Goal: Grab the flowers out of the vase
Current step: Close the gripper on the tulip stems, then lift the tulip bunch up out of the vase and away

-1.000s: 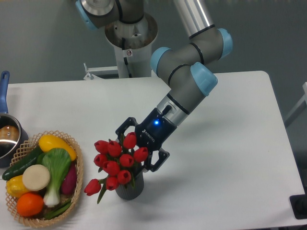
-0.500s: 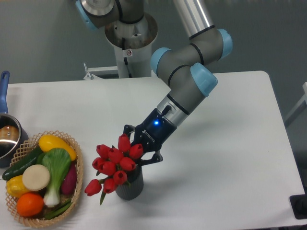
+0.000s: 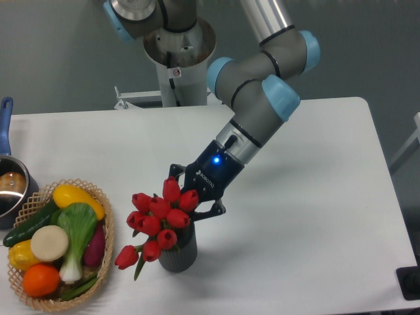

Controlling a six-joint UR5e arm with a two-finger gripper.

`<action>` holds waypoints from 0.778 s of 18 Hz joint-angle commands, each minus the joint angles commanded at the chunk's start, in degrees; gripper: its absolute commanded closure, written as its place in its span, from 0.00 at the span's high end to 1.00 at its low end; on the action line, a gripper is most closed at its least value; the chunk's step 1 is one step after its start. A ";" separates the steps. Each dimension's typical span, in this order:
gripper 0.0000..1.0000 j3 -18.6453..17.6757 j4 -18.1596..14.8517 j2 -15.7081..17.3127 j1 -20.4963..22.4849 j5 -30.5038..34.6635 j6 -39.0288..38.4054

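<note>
The gripper (image 3: 188,197) is closed narrowly around the red tulips (image 3: 157,216), whose stems stand in the ribbed dark grey vase (image 3: 178,252) just below it. The white surface (image 3: 315,197) spreads around it, with grey wall behind. Well left of the gripper sits a wicker basket (image 3: 105,230) of toy vegetables and a blue-handled pot (image 3: 10,184).

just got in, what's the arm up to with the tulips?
The arm's hand has closed around the bunch of red flowers from behind, near the top of the stems. The flowers are still seated in the dark ribbed vase, which stands on the white table; one bud droops low on the left. A wicker basket of toy vegetables and a pot sit at the table's left edge, untouched.
</note>
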 joint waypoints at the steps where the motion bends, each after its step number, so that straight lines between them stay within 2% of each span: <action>1: 0.00 0.97 0.00 0.00 0.35 -1.14 -1.76; 7: 0.00 6.68 0.00 0.00 1.23 -2.12 -8.89; 14: 0.00 8.62 0.00 0.09 1.93 -2.30 -13.36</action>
